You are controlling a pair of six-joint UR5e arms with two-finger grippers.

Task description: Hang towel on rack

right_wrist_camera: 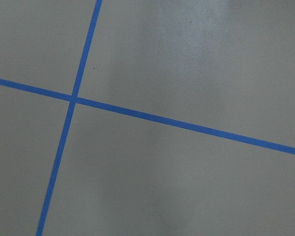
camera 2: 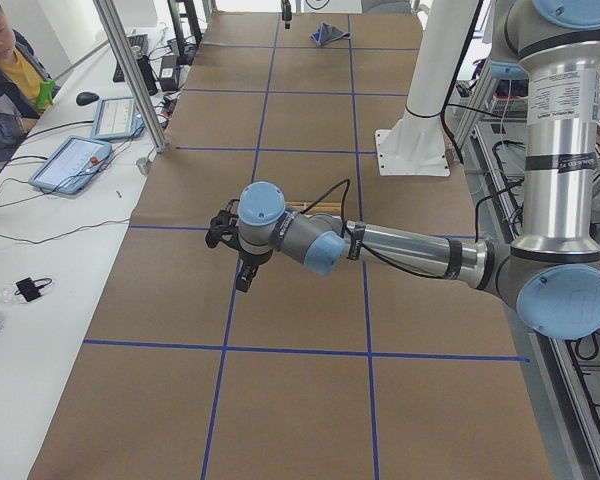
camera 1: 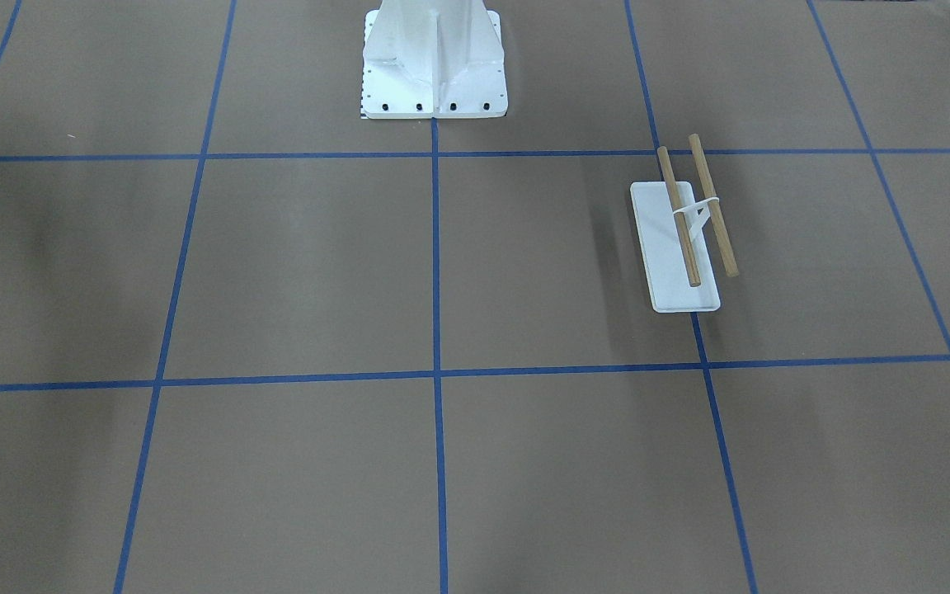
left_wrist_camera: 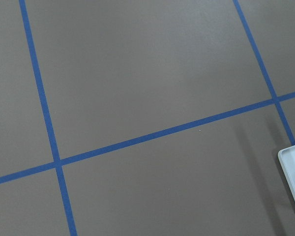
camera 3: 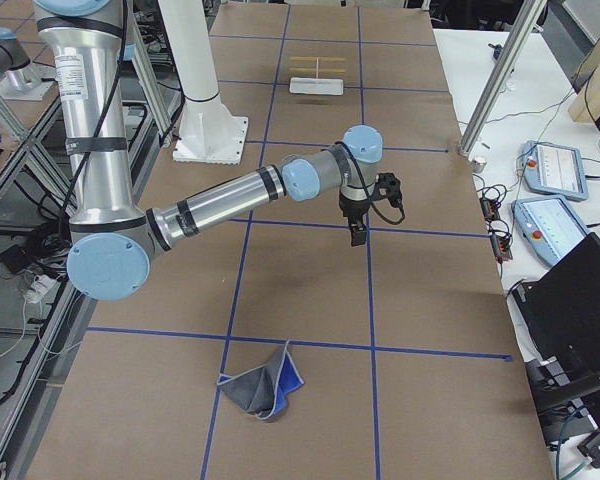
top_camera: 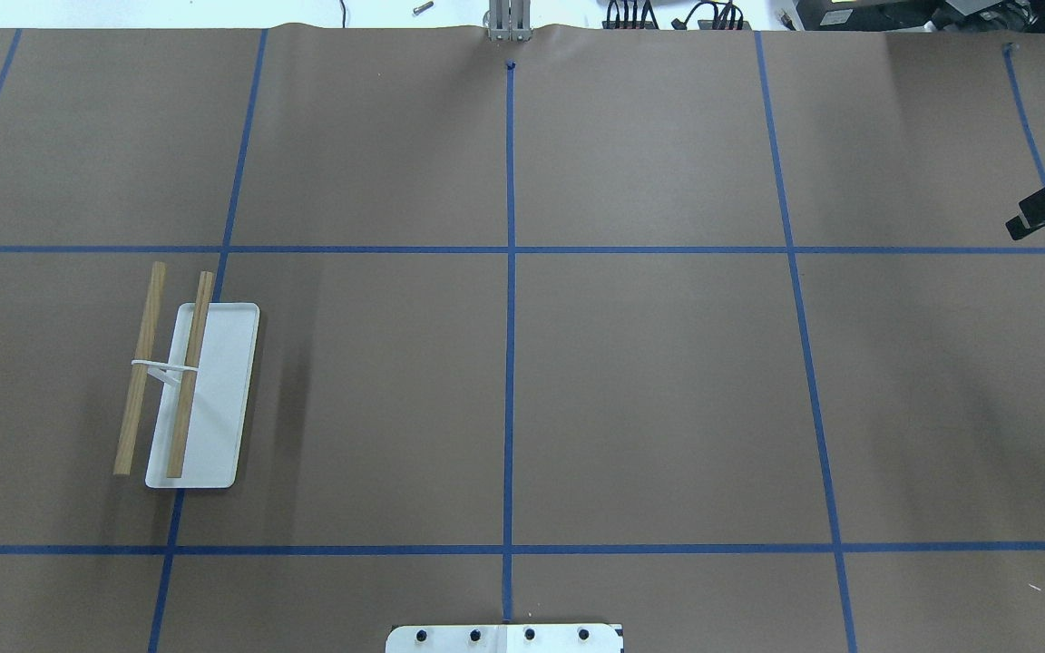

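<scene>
Presently: towel (camera 3: 263, 388) crumpled, blue face half hidden, on surface (camera 3: 430, 300) at robot's right end; rack (top_camera: 209, 408) well apart. Left arm (camera 2: 410, 247), right arm (camera 3: 220, 200) outstretched, jaws downward, cropped at edges; both wide open.

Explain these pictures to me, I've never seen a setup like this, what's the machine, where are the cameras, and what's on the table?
This is a robot with two jointed arms, each ending in a two-finger gripper, at a brown table marked with blue tape. One camera looks down from behind the robot, one faces it across the table, two look along the table from its ends, and one sits on each wrist. The left gripper and the right gripper hover above the table, and nothing shows in either. A small rack with two wooden rods stands on the robot's left; a crumpled blue and grey towel lies far off on its right.
</scene>
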